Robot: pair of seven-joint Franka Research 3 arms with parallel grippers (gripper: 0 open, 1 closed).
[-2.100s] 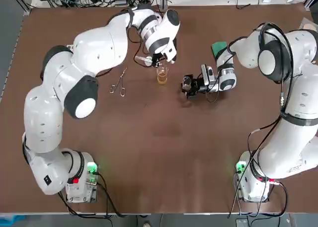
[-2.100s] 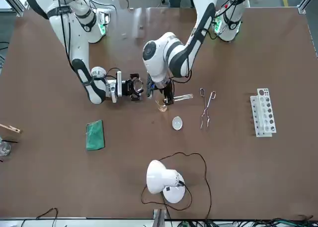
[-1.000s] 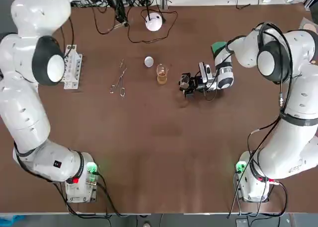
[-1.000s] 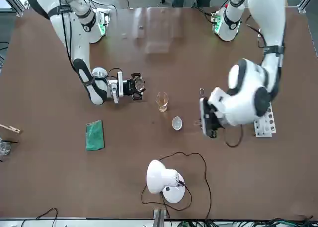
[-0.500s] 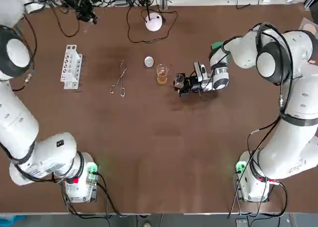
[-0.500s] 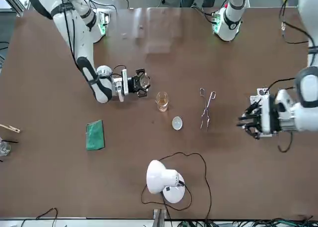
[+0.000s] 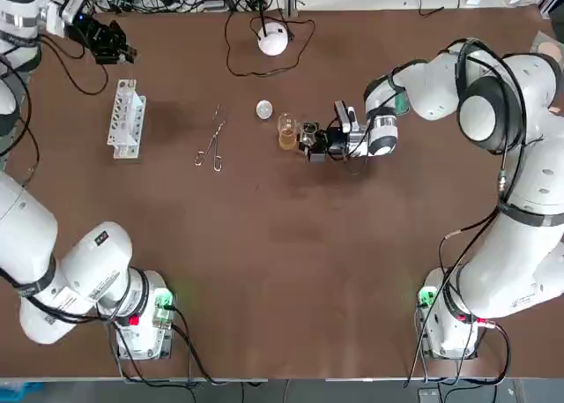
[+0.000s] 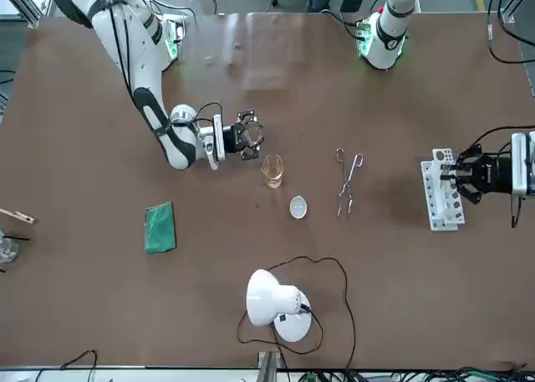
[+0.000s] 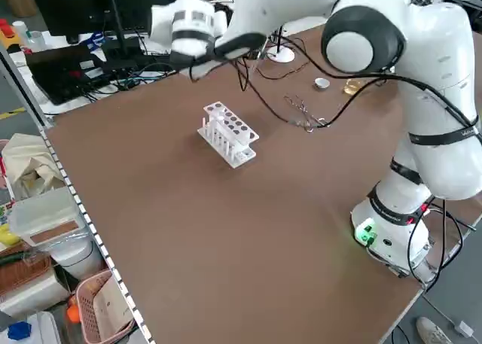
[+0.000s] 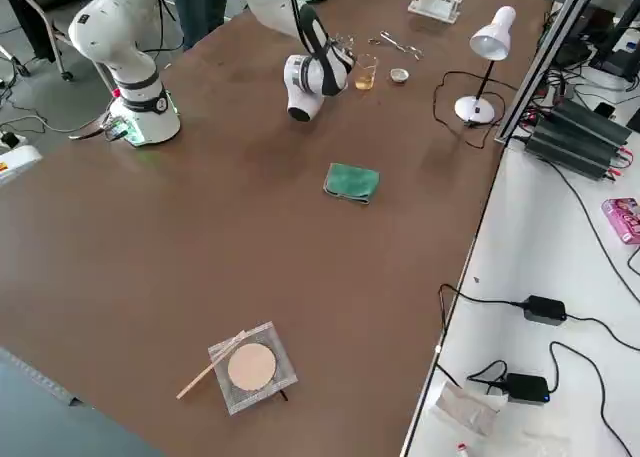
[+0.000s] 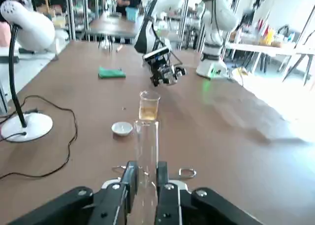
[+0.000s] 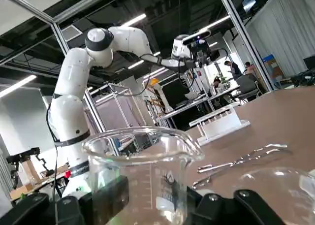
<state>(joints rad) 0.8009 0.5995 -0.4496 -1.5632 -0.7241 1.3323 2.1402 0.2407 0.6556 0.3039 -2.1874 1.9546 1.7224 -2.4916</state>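
- My right pincer (image 7: 310,142) is clenched on a small beaker (image 12: 147,156) at mid-desk. The grip is on the wall from the side, which I judge leaves the rim and spout free.
- The small beaker is clear, looks empty, and seems upright. It hangs just to the right of the amber glass (image 7: 287,132) — whether the two touch I cannot tell.
- My left pincer (image 11: 145,171) is clenched on a tube (image 11: 146,146) near one end, so most of the glass sticks out past the fingertips. I take that as a way to leave the long end free.
- That pincer and its tube are over the far-left part of the desk (image 7: 291,271), raised off it, near the rack (image 7: 125,118).
- The rack stands on the left, its holes up. The tongs (image 7: 211,144) lie flat between it and the amber glass, and a little dish (image 7: 263,110) sits just beyond that glass.
- A lamp (image 7: 273,38) stands at the far edge, its cord looping over the brown top. A green cloth (image 8: 159,226) lies flat to the right, apart from the glassware.
- The desk is plain, matte brown — a lab hall around it, with cables and power bricks on the white bench alongside and a person in the background.
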